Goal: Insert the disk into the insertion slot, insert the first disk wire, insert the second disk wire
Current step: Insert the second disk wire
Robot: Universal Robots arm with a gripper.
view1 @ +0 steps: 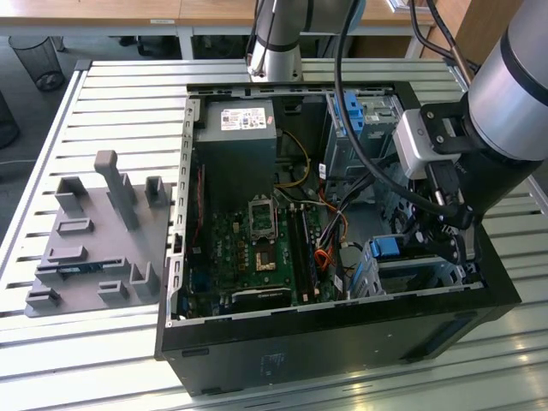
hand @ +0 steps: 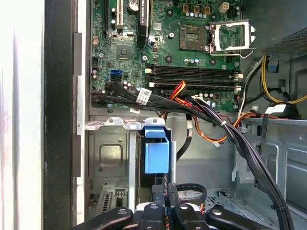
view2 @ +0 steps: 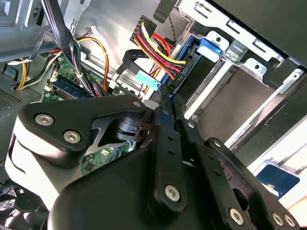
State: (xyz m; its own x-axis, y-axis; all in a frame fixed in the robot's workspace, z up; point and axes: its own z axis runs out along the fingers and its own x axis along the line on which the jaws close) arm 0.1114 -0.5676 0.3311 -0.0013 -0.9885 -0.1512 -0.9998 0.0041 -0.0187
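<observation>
Exterior view: the black jointed pincer [view1: 441, 240] reaches into the open computer case [view1: 342, 342], just above the perforated silver insertion slot [view1: 411, 272], where the disk's [view1: 387, 248] glossy blue caddy sits. Whether its fingers are parted, I cannot tell.

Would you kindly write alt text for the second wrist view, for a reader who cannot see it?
The black gripper reaches towards a blue-framed disk seated in a silver metal insertion slot inside an open computer case. A bundle of red, yellow and black wires runs to the disk's near end.
</observation>
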